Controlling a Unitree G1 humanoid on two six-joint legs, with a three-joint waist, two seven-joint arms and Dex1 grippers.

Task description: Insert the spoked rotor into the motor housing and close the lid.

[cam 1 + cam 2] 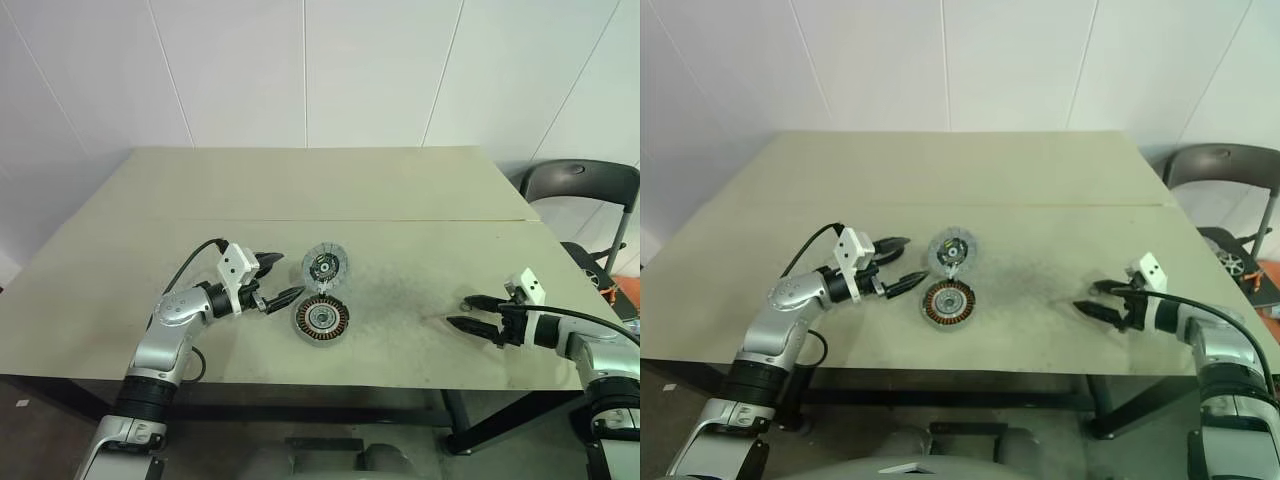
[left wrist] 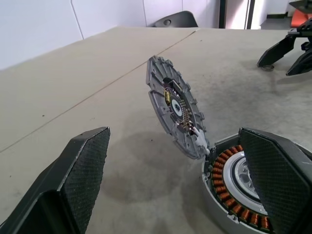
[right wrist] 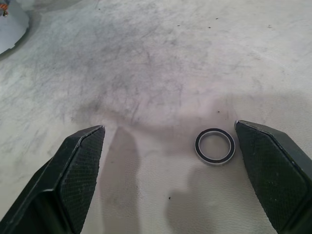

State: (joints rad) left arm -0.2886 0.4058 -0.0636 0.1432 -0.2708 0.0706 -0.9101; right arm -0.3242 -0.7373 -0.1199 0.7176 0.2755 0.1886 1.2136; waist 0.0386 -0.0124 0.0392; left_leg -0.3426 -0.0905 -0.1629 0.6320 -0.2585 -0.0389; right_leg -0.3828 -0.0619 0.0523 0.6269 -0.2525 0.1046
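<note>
Broad pale grey-green table (image 1: 420, 190), tabletop scuffed dark near the middle. On it, near the front edge and toward the robot's left of centre, sits the motor housing (image 2: 214, 207), a shallow round grey metal shell lying flat and open-side up. The spoked rotor (image 1: 321, 318), a round wheel with a ring of copper-brown spokes around a silvery hub, already lies inside it. The lid (image 1: 325, 266), a flat grey disc with a ribbed rim and dark centre, stands tilted up on edge at the housing's far side, its lower edge touching the housing rim as if hinged there, inner face turned toward the robot. So the closing step looks to be what remains. The left gripper (image 1: 277, 280) hovers just beside the housing on its left, pointing level toward it, black fingers spread wide with nothing between them. The right gripper (image 1: 472, 312) is well apart to the right, near the front edge, fingers likewise spread and empty, with a small black ring (image 3: 215, 146) lying flat on the table between its fingertips, closer to one. The left arm is clearly the nearer. The lid lies ahead of its fingertips and slightly beyond; judged from here, it must be tipped toward the robot, down over the rotor.
</note>
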